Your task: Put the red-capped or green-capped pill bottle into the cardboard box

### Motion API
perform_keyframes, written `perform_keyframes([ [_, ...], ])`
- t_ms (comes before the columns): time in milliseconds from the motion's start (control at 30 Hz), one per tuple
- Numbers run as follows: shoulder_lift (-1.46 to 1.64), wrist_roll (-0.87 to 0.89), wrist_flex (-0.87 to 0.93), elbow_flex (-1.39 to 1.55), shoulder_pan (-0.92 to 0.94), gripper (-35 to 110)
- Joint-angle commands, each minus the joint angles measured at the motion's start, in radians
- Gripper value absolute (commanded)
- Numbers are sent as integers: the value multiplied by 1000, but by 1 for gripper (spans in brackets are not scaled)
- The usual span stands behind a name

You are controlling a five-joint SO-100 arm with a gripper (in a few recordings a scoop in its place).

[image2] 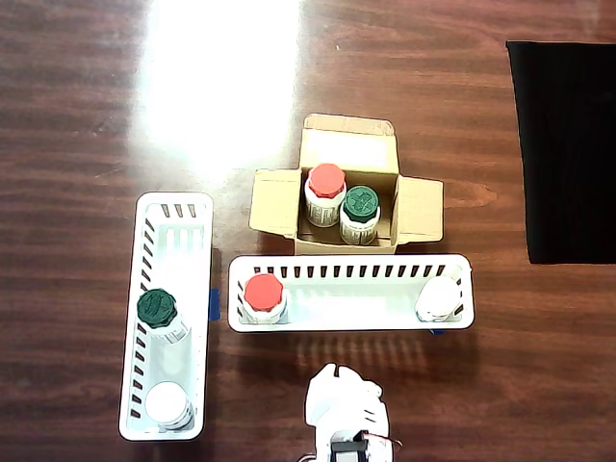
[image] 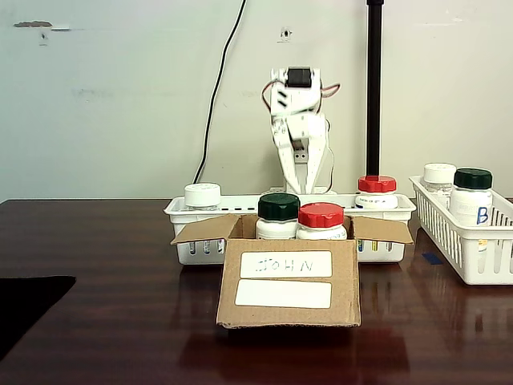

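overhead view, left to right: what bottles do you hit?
Green-capped bottle and white-capped bottle in the left basket (same column, order unclear) → red-capped bottle → red-capped in the box → green-capped in the box → white-capped bottle.

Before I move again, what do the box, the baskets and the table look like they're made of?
The cardboard box: brown corrugated cardboard, matte, with raw flap edges and white paper labels. The two white baskets: apparently molded plastic, slightly glossy, with slotted walls. The table: dark wood or wood-look laminate, polished; it shows grain lines and mirrors the light, so I can't tell which.
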Motion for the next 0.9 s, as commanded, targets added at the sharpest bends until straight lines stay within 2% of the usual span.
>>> perform_keyframes([
  [0, 87, 46, -15, 37, -23, 0],
  [100, 84, -54, -5, 37, -95, 0],
  [233, 84, 23, -5, 37, -183, 1],
  [567, 84, -508, -5, 37, -345, 1],
  [867, 84, -762, -5, 37, -347, 1],
])
